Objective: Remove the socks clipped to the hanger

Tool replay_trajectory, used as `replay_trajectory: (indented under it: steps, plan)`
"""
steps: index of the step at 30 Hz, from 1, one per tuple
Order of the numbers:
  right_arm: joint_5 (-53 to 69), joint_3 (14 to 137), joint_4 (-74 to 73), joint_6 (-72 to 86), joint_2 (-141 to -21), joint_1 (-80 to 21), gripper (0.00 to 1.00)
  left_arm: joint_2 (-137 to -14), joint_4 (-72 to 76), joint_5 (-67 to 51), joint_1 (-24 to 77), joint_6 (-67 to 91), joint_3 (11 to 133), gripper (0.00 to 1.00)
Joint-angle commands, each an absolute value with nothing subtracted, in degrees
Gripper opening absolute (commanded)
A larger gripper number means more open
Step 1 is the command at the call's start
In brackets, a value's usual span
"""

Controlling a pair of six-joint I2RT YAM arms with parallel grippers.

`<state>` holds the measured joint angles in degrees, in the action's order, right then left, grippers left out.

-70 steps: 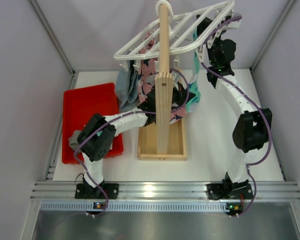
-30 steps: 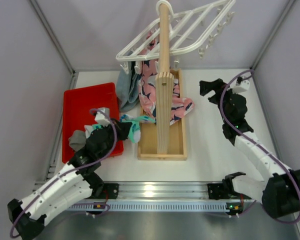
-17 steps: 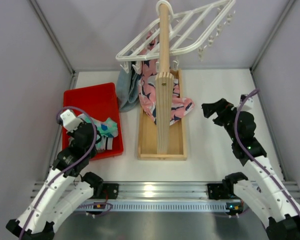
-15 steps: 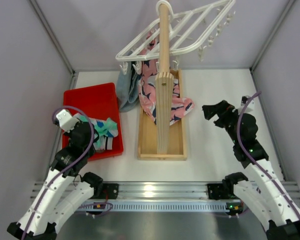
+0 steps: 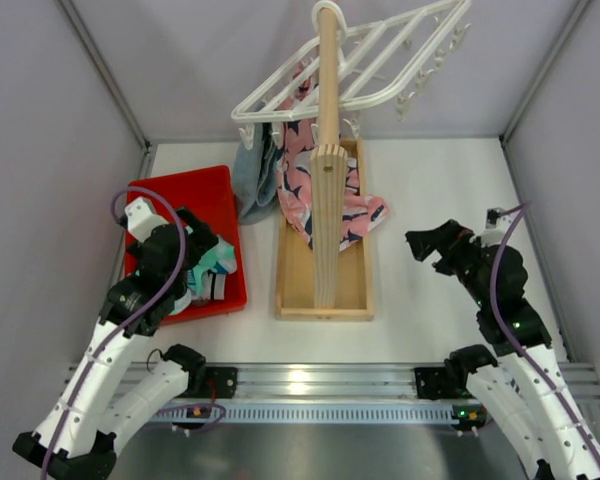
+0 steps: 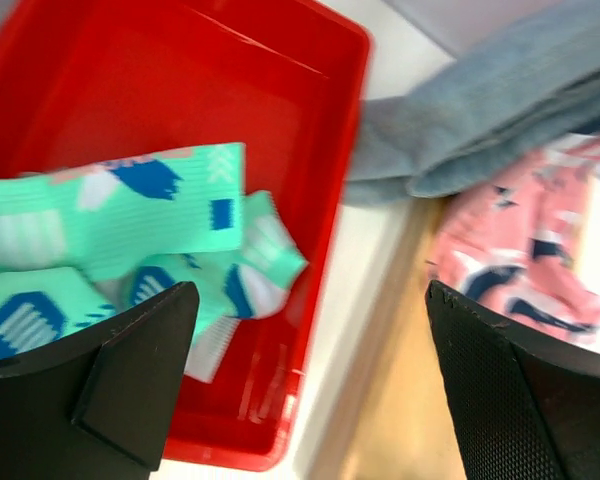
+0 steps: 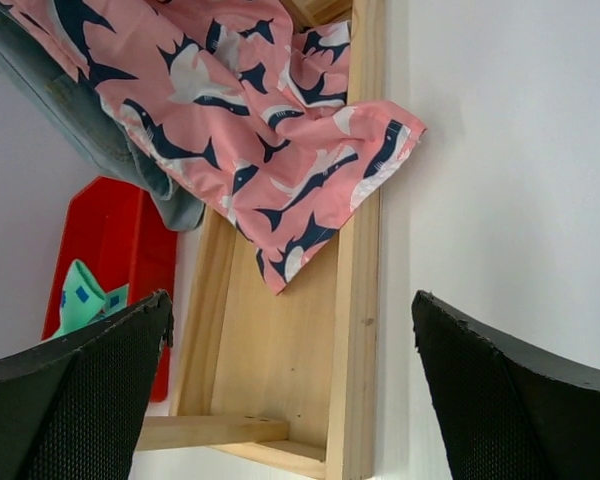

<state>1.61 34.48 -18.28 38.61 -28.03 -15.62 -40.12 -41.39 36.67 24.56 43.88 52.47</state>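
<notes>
White table (image 5: 435, 180): teal socks (image 6: 130, 215) in red tray (image 6: 160, 90) beneath spread left tool (image 6: 310, 295); right tool (image 7: 290, 300) spread, empty.

looks like a robotics lab test cell, not anyone's laundry room. plain grey panel walls (image 5: 40, 150) box in a white table (image 5: 430, 180), two robot arms (image 5: 110, 350) bolt to an aluminium rail (image 5: 320, 385) well behind the fingers, and a red bin (image 6: 180, 90) sits just below the left fingers (image 6: 130, 370).

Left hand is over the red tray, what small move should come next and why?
Probably lift the left hand clear of the red tray: its jaws stand open and the teal socks lie loose in the tray, so nothing is held.
</notes>
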Motion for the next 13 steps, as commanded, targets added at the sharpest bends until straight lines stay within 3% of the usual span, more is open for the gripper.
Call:
replay_trajectory:
  steps: [1, 9, 13]
  plan:
    - [3.1, 33.9, -20.8, 40.1, -24.4, -16.4, 0.99, -39.9, -41.0, 27.8, 24.3, 46.8, 57.0, 0.98]
    - [2.2, 32.6, -25.4, 41.7, -19.7, -16.4, 1.0, -38.4, -34.4, 0.4, 24.3, 53.3, 52.1, 0.98]
    - [6.8, 31.0, -24.3, 41.8, -17.2, -16.3, 0.99, -34.6, -12.6, -22.3, 24.4, 57.9, 38.2, 0.98]
